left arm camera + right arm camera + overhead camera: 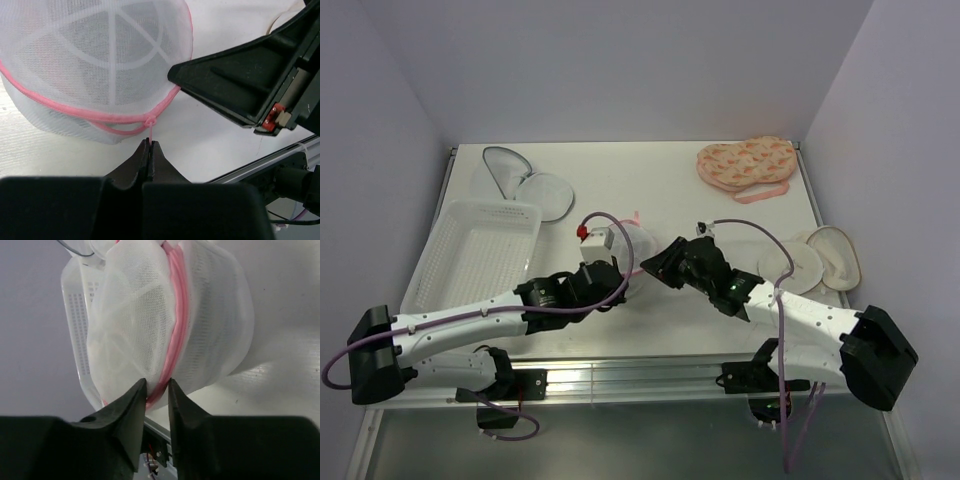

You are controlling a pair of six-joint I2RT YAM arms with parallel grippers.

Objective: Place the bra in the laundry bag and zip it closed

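The laundry bag [638, 243], a white mesh dome with pink trim, stands at the table's middle between my two grippers. My left gripper [150, 142] is shut on the thin pink zipper pull [150, 130] at the bag's [95, 60] near edge. My right gripper [157, 385] is closing on the bag's [150, 330] pink zipper seam [176, 325] from the other side. Its black fingers [235, 85] show in the left wrist view. In the top view the left gripper [618, 272] and right gripper [656, 262] meet at the bag. No black bra is in view.
A white perforated basket [480, 250] stands at the left. A grey-trimmed mesh pouch [525, 180] lies behind it. An orange patterned pouch [745, 163] lies at the back right. Cream-edged white pads [817, 260] lie at the right edge. The metal front rail [640, 375] runs along the near side.
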